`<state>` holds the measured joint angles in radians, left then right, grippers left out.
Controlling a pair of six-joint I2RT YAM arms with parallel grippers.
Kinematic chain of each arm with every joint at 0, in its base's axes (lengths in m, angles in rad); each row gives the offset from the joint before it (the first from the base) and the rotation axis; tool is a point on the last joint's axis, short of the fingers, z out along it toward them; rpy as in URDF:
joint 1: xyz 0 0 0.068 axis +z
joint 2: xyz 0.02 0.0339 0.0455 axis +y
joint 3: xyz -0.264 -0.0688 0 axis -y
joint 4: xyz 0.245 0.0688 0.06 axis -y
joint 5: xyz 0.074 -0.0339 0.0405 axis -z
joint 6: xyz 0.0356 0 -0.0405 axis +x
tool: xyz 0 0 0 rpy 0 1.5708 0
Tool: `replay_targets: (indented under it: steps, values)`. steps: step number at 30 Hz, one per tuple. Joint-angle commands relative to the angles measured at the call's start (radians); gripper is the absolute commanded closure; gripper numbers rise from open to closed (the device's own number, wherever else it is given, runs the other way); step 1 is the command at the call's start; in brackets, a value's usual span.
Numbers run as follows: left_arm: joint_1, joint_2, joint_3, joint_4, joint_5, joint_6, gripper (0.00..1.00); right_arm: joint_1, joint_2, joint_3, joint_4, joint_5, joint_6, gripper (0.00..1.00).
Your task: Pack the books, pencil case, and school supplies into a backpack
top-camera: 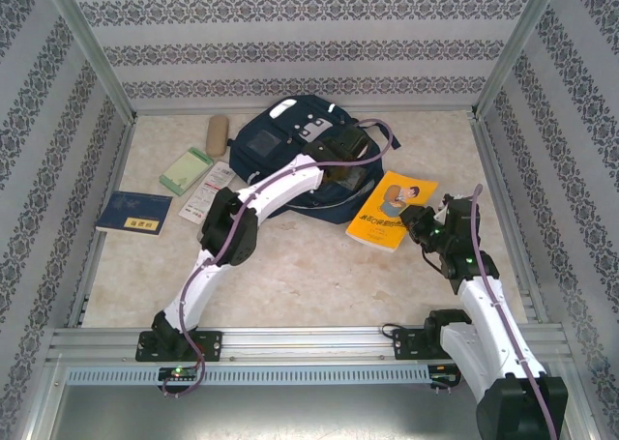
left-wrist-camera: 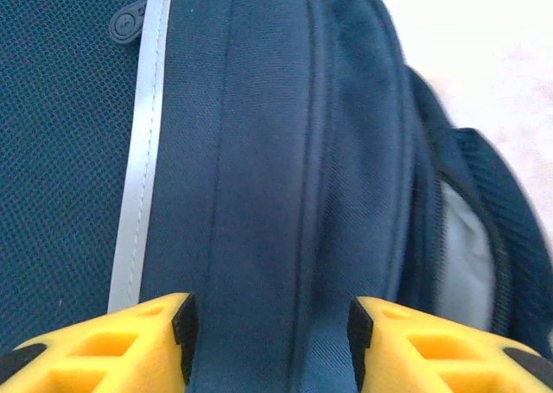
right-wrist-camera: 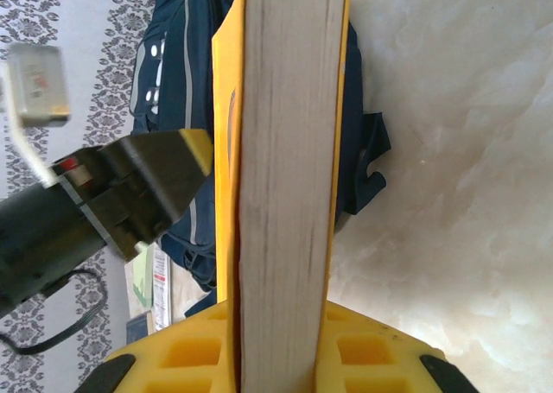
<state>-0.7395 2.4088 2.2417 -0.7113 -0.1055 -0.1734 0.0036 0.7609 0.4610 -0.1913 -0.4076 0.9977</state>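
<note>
Orange-yellow book gripped on edge, backpack pinned for loading.

The right pincer (right-wrist-camera: 281, 345) clamps the orange-yellow book (top-camera: 393, 209) by its page edge, just right of the backpack (top-camera: 308, 160) at mid-bench; the left pincer (left-wrist-camera: 270, 341) straddles a fold of the bag's fabric, though I cannot tell whether it truly grips. Best to lift that fold so the mouth gapes, then slide the book in spine-first. The opening itself is hard to make out, and the bag's inside is mostly hidden.

Navy backpack (top-camera: 305, 155) mid-table (orange-yellow book (top-camera: 392, 209) just beside)
</note>
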Motion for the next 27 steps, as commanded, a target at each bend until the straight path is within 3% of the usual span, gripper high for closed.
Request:
replay_targets:
  steps: [1, 3, 5, 8, 9, 16, 27]
  values:
    - [-0.004, 0.059, 0.069, -0.075, -0.090, 0.040, 0.49, -0.004, -0.028, -0.009, 0.050, -0.025, 0.016, 1.00]
    - [-0.005, 0.077, 0.073, -0.066, -0.131, 0.037, 0.52, -0.005, -0.026, -0.012, 0.052, -0.030, 0.017, 1.00]
    - [-0.005, 0.087, 0.075, -0.060, -0.162, 0.041, 0.62, -0.005, -0.022, -0.010, 0.056, -0.035, 0.020, 1.00]
    - [-0.005, 0.081, 0.080, -0.067, -0.203, 0.046, 0.94, -0.005, -0.013, -0.008, 0.062, -0.041, 0.021, 1.00]
    - [-0.005, 0.069, 0.080, -0.070, -0.212, 0.045, 1.00, -0.005, -0.007, -0.004, 0.065, -0.043, 0.021, 1.00]
    - [-0.002, -0.070, 0.084, -0.081, -0.219, 0.012, 1.00, -0.004, 0.082, 0.034, 0.108, -0.077, 0.011, 1.00]
    - [0.014, -0.186, 0.217, -0.148, -0.061, -0.029, 1.00, 0.047, 0.279, 0.149, 0.237, -0.131, 0.014, 1.00]
